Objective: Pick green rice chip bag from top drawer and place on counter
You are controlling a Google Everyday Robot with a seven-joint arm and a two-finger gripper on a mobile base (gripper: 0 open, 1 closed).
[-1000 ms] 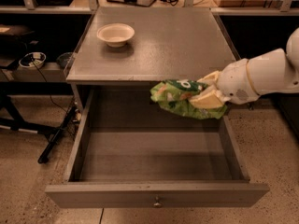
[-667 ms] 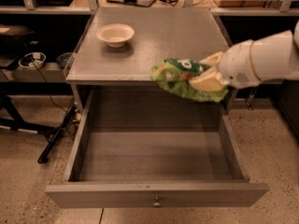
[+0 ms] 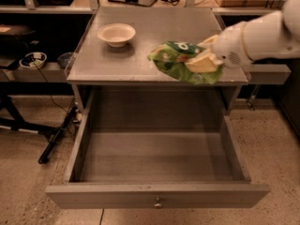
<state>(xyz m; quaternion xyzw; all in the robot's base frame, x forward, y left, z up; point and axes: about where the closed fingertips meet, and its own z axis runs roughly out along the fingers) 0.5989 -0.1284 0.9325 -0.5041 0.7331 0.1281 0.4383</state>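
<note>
The one camera looked steeply down from in front, fairly near, over the pulled-out wide grey wooden top drawer (image 3: 157,156) onto the flat grey counter (image 3: 122,65). Above its front-right edge, the gripper (image 3: 200,63) clamped the crinkly green rice chip bag (image 3: 171,60).

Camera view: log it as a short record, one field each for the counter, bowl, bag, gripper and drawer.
counter: counter, grey, flat
bowl: cream bowl, upright, back left on the counter
bag: green chip bag, over the counter's front right part, apart from the bowl; contact with the top cannot be told
gripper: gripper, shut on the bag, reaching in from the right
drawer: drawer, pulled open, nothing visible inside
</note>
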